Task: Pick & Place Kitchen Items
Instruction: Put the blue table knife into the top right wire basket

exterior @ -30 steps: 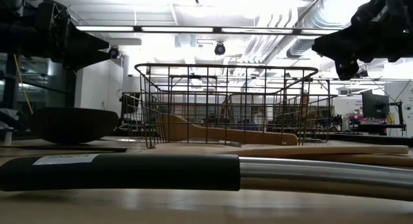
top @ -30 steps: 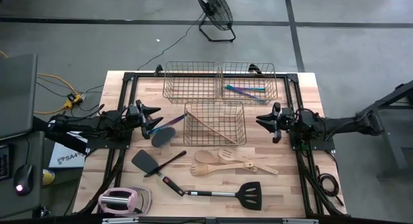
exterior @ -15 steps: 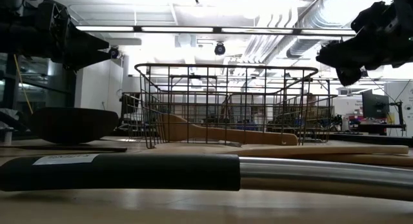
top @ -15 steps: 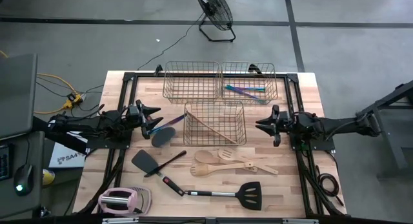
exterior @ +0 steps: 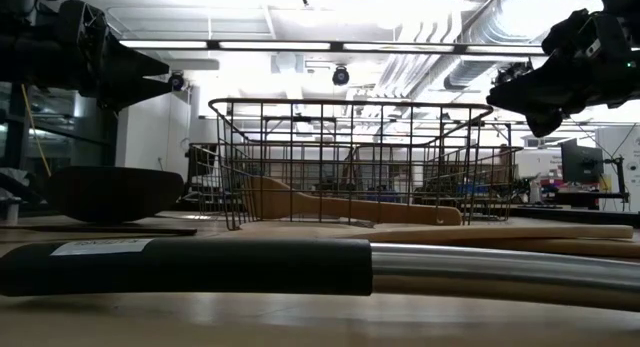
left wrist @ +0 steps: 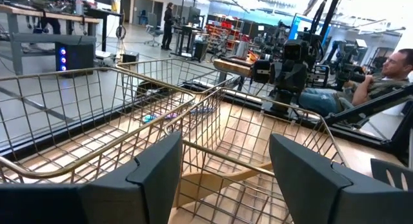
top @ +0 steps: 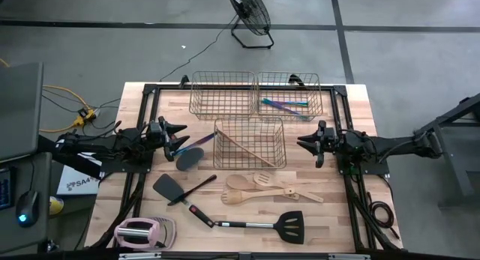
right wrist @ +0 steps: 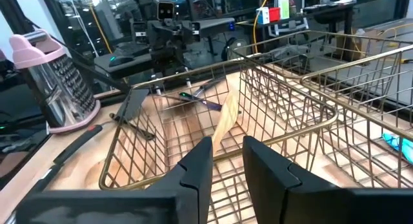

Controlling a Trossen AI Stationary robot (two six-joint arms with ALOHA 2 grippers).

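Nearest me at the table's front edge I see a pink-and-white gadget (top: 144,231) at the left corner and a long black slotted spatula (top: 255,224) lying flat with a steel handle. Just behind them rest a smaller black spatula (top: 180,189) and a cluster of pale wooden spoons (top: 266,186), touching one another. In the middle stands a copper wire basket (top: 250,142) holding one wooden spatula (top: 244,149) leaning diagonally inside. My left gripper (top: 180,138) hovers left of that basket, fingers spread wide with nothing between them. Beside it lies a black spoon (top: 190,156) and a thin iridescent purple-teal piece (top: 192,144). My right gripper (top: 302,143) hovers right of the basket, fingers only narrowly parted and empty. Farthest back, two more wire baskets (top: 222,94) sit side by side; the right one holds iridescent utensils (top: 284,104).
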